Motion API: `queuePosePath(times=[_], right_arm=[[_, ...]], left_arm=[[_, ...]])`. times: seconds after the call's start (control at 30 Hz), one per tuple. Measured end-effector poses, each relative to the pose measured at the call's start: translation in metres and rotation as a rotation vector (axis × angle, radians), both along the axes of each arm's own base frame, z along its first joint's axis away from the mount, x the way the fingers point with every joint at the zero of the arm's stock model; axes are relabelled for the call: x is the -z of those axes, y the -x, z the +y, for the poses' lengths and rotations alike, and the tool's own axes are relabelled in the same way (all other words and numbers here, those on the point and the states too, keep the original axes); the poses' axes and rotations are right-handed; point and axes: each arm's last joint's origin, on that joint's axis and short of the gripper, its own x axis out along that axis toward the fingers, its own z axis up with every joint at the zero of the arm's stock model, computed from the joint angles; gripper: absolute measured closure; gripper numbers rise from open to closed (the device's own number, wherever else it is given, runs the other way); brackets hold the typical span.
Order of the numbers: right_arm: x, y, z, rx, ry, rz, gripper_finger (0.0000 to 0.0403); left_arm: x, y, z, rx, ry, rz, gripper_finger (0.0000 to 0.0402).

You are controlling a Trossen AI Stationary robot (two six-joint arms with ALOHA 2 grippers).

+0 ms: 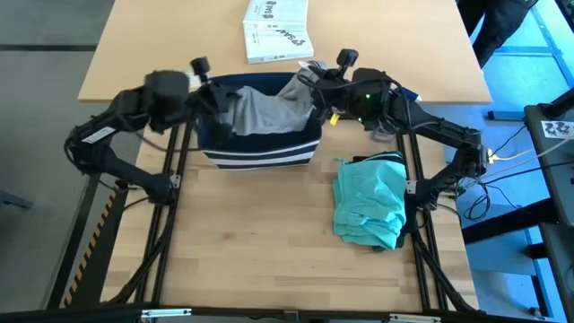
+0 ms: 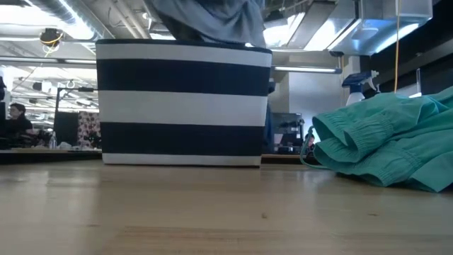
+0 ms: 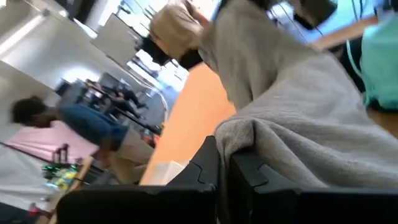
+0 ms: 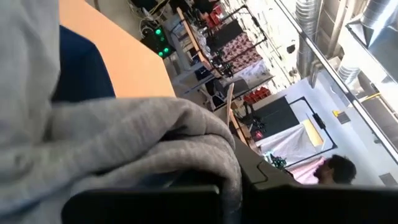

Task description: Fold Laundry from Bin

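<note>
High view: the bin [image 1: 260, 151], navy with white stripes, stands mid-table; a grey shirt [image 1: 269, 109] rises out of it, stretched between the two arms. The left gripper [image 1: 218, 100] meets the shirt's left edge over the bin's left rim; the right gripper [image 1: 314, 90] meets its right edge over the right rim. A teal garment [image 1: 369, 202] lies crumpled on the table [image 1: 260, 251] right of the bin, apart from it. A white box [image 1: 276, 29] lies on the table's far side.

Low view: the bin [image 2: 184, 103] stands upright on the table [image 2: 212, 212]; grey cloth [image 2: 212, 18] hangs above its rim. The teal garment [image 2: 386, 142] lies just beside the bin.

Left wrist view: the fingers [image 3: 205, 165] are together, clamped on a fold of the grey shirt [image 3: 298, 124]. A person [image 3: 74, 121] is in the room behind.

Right wrist view: the fingers [image 4: 261, 171] are together, clamped on a bunched edge of the grey shirt [image 4: 124, 137]; a person [image 4: 336, 168] shows beyond
</note>
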Motion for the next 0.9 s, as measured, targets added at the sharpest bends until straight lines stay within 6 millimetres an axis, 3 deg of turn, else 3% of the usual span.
queuePosePath(times=[0.23,0.5,0.7,0.9], right_arm=[[0.002,0.004,-0.021,0.004,-0.005,0.015,0.0401],[0.017,0.0,-0.057,-0.03,-0.09,0.011,0.0401],[0.047,-0.015,-0.084,-0.018,-0.155,0.102,0.0401],[0.067,-0.028,-0.093,-0.049,-0.204,0.159,0.0401]], left_arm=[[0.034,-0.008,0.06,-0.008,0.064,0.049,0.04],[0.065,0.012,0.126,-0.042,0.15,0.013,0.04],[0.095,0.028,0.157,-0.048,0.22,0.008,0.04],[0.113,0.04,0.173,-0.028,0.248,0.007,0.04]])
